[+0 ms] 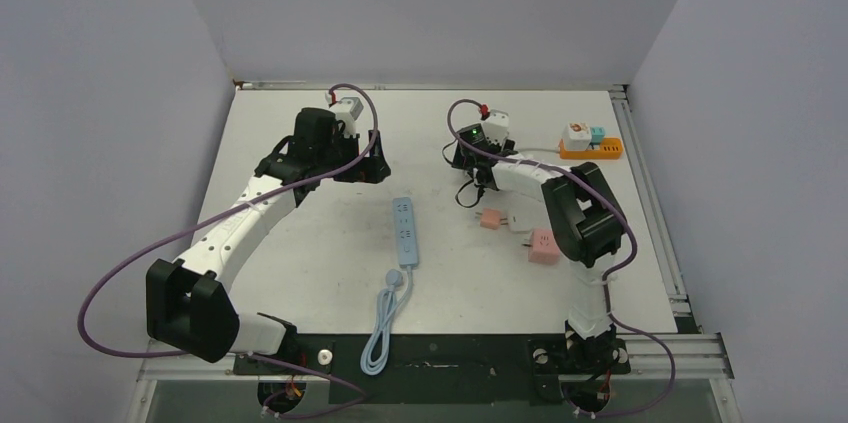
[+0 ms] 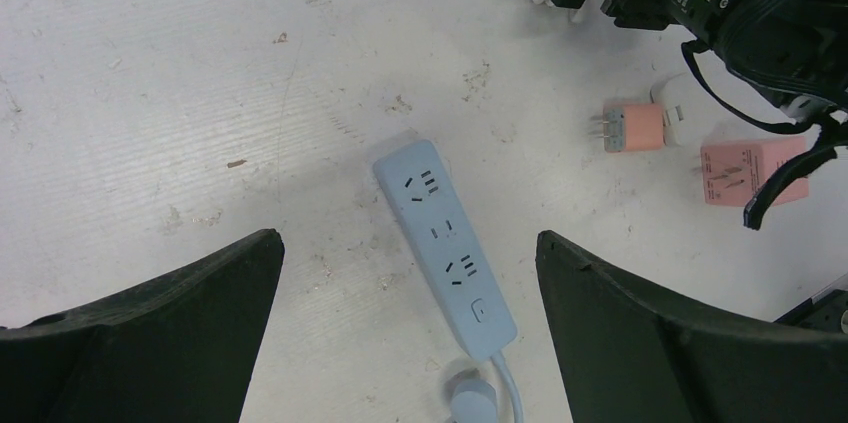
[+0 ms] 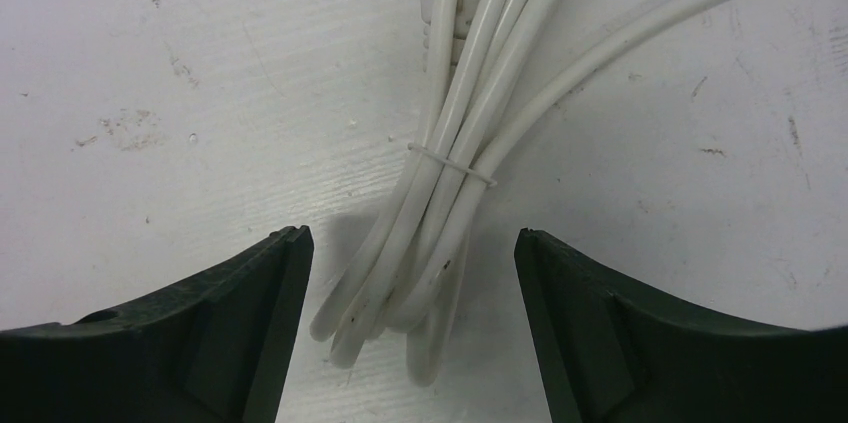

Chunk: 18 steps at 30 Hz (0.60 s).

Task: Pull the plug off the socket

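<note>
The white surface (image 1: 300, 243) is scuffed and boxed in by pale walls (image 1: 420, 3) left, right and far. My left arm stretches toward the far left. My left gripper (image 2: 410, 333) is spread wide, with the blue power strip (image 2: 446, 246) in view between its fingers. My right arm folds back toward the far middle. My right gripper (image 3: 412, 328) stands apart astride a tied white cord bundle (image 3: 440, 183), not pinching it. The orange socket (image 1: 591, 150) sits far right, a white plug (image 1: 576, 133) on it.
</note>
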{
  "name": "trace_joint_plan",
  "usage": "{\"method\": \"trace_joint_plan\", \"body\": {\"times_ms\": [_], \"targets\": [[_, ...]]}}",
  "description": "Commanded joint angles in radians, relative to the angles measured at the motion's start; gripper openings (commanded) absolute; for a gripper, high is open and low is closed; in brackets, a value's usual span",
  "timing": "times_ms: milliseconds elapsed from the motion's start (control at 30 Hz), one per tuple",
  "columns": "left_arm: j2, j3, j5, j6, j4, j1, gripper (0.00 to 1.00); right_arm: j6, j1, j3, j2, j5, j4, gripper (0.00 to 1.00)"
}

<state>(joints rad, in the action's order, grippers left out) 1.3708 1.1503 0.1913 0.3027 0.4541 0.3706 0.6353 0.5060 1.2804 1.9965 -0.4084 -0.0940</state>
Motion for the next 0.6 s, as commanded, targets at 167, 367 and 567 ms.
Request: {"method": "trace_joint_plan", "body": {"times_ms": [167,367,567], "targets": [[-0.022,-0.004,0.017,-0.005,-0.034,0.002,0.95,0.019,-0.001,0.029,0.028,-0.036,-0.007,0.50],[-0.017,-0.001,0.040,-0.004,-0.038,-0.001,0.95,-0.024,0.007,-0.027,-0.013,0.082,0.066,0.15],[-0.002,-0.007,0.074,0.008,-0.049,-0.022,0.96,-0.125,0.065,-0.067,-0.057,0.158,0.133,0.05]]}}
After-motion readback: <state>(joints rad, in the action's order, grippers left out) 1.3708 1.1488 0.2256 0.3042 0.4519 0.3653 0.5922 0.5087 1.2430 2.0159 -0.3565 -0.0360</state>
